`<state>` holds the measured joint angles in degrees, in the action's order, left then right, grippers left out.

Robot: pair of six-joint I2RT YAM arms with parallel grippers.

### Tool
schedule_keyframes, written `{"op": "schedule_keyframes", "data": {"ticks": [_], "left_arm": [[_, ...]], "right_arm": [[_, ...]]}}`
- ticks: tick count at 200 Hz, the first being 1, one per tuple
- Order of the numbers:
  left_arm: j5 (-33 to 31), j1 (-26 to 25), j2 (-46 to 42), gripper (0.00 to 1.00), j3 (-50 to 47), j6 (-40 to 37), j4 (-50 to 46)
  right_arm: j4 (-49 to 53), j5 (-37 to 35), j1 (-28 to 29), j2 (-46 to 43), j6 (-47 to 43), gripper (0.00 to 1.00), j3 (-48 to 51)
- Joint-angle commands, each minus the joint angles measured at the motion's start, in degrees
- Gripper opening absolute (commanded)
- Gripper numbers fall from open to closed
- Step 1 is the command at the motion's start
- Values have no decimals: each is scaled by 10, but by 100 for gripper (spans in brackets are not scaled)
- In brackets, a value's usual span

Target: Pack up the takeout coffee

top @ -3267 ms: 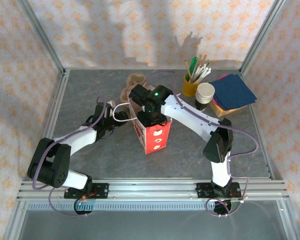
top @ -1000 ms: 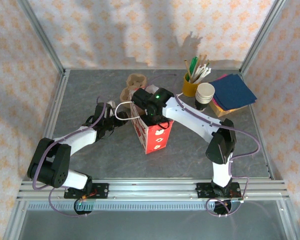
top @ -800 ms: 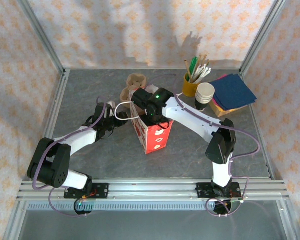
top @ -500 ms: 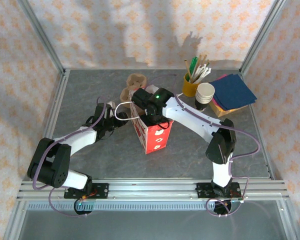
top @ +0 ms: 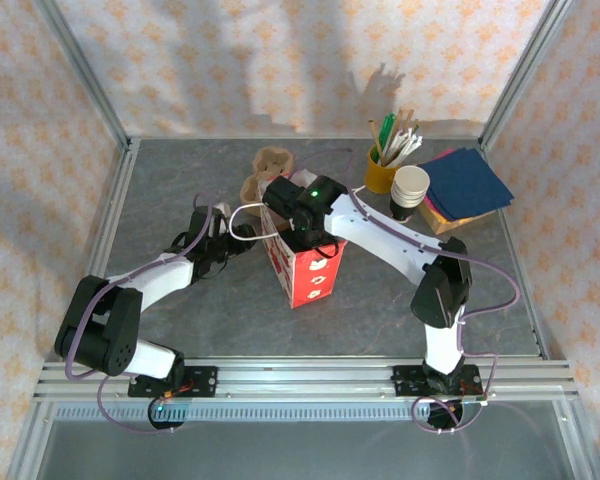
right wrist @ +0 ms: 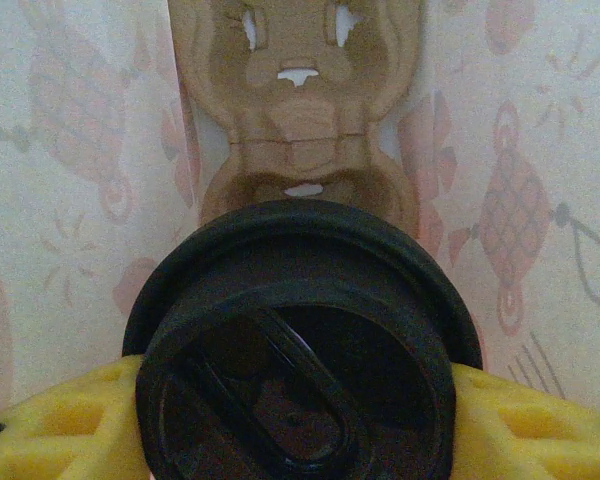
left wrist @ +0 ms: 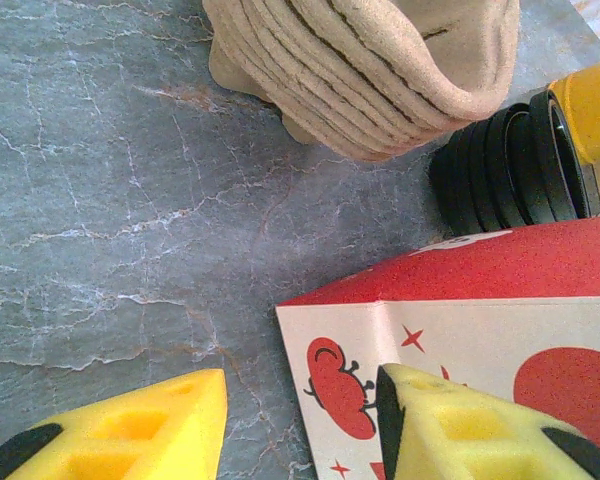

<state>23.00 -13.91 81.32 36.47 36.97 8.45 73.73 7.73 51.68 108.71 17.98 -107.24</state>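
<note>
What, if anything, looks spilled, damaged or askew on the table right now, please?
Nothing looks spilled or damaged. Only the red bag and the napkin pile stand askew, turned at an angle to the table edges. The lidded cup sits squarely between the right fingers.

A grey, marble-veined bench [top: 380,300], framed by aluminium rails, carries a red-and-white carton [top: 310,275] standing at its middle. Behind the carton lies a stack of brown pulp cup carriers [top: 270,165]. Toward the right rear stand a yellow cup of stirrers [top: 382,172], a stack of paper cups [top: 410,190] and a pile of blue-topped napkins [top: 467,182]. A row of black lids [left wrist: 500,165] rests beside the yellow cup.
</note>
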Motion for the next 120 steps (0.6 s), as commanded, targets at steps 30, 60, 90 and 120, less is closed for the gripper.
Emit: {"op": "schedule_keyframes", "data": {"ticks": [30, 60, 90, 120], "left_arm": [[-18, -6, -12, 46, 9, -14, 7], [-19, -7, -13, 46, 6, -15, 7], [-20, -6, -16, 46, 5, -15, 5], [-20, -6, -16, 46, 4, -15, 5]], "right_arm": [[11, -14, -3, 3, -5, 42, -19], [11, -13, -3, 4, -4, 42, -19], [7, -16, -3, 3, -4, 42, -16], [2, -11, -4, 3, -7, 42, -9]]}}
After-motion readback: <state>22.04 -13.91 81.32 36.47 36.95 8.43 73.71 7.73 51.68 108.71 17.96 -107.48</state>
